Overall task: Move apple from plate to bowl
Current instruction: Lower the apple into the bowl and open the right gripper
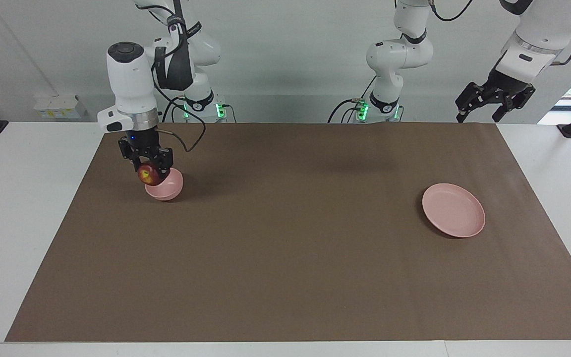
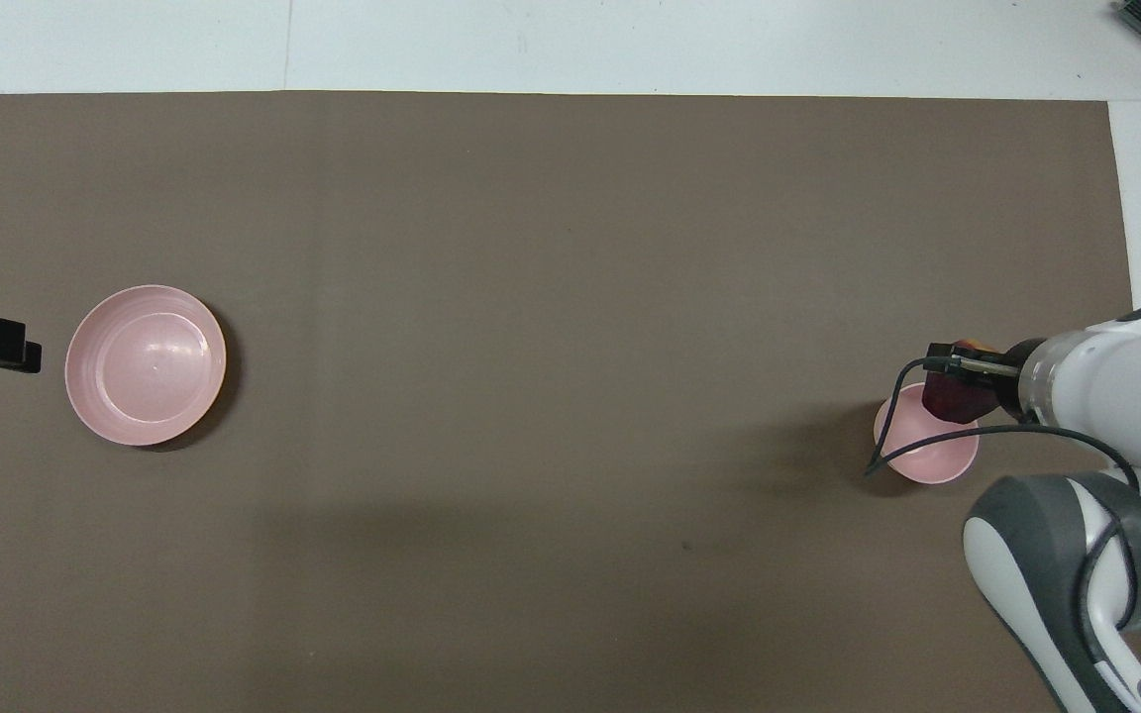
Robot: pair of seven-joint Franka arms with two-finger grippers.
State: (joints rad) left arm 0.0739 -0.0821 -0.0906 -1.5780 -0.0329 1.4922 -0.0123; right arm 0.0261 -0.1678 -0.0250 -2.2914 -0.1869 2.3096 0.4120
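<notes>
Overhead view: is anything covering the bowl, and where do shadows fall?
Overhead view: the right gripper, the apple and a cable cover part of the bowl; soft shadow beside it. Facing view: the plate is evenly lit, with a thin shadow at its rim.

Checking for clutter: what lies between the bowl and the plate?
Nothing: only bare brown mat lies between the bowl and the plate, clearest in the overhead view.

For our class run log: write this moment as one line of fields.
right gripper: shut on apple, over bowl | left gripper: open, waiting in the air | plate: bare | apple not yet released
</notes>
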